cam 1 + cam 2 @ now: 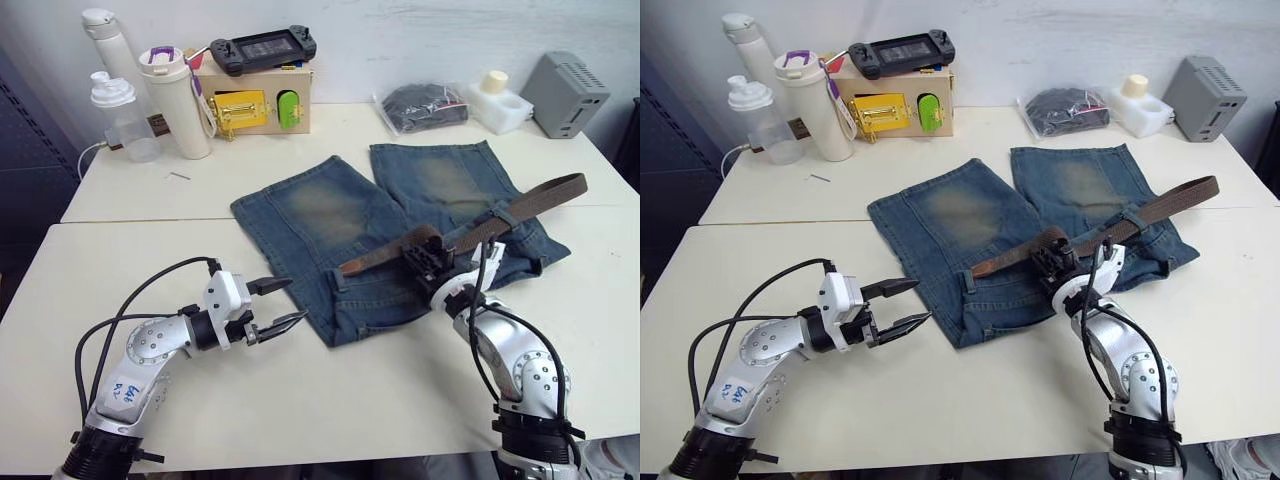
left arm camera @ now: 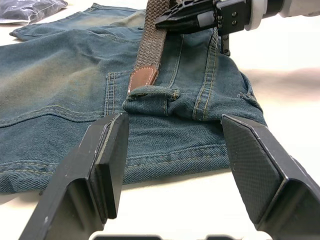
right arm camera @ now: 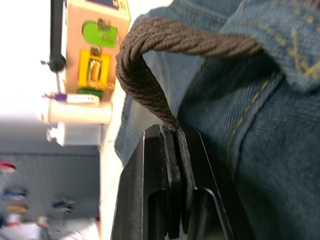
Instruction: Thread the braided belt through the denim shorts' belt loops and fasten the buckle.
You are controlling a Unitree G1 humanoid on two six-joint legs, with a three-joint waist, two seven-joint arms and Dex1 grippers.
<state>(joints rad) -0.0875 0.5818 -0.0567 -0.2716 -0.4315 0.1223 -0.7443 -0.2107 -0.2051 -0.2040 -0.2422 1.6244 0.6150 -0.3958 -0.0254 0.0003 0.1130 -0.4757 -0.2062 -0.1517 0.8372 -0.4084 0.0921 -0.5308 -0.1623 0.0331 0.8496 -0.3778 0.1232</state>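
The denim shorts (image 1: 330,215) lie flat on the white table, waistband toward me. The braided belt (image 1: 540,193) runs across the waistband from the right and passes under a belt loop (image 1: 497,214). Its brown leather tip (image 2: 142,78) rests just short of another belt loop (image 2: 151,93). My right gripper (image 1: 425,256) is shut on the belt mid-length, the strap pinched between its fingers (image 3: 170,150). At the shorts' left waist corner my left gripper (image 1: 297,300) stands open and holds nothing. The buckle is out of view.
Along the table's back edge stand bottles (image 1: 180,100), a box with a game controller (image 1: 262,48) on top, a black bundle in clear plastic (image 1: 422,105), a white block (image 1: 497,102) and a grey box (image 1: 565,92). A seam (image 1: 150,221) splits the two tabletops.
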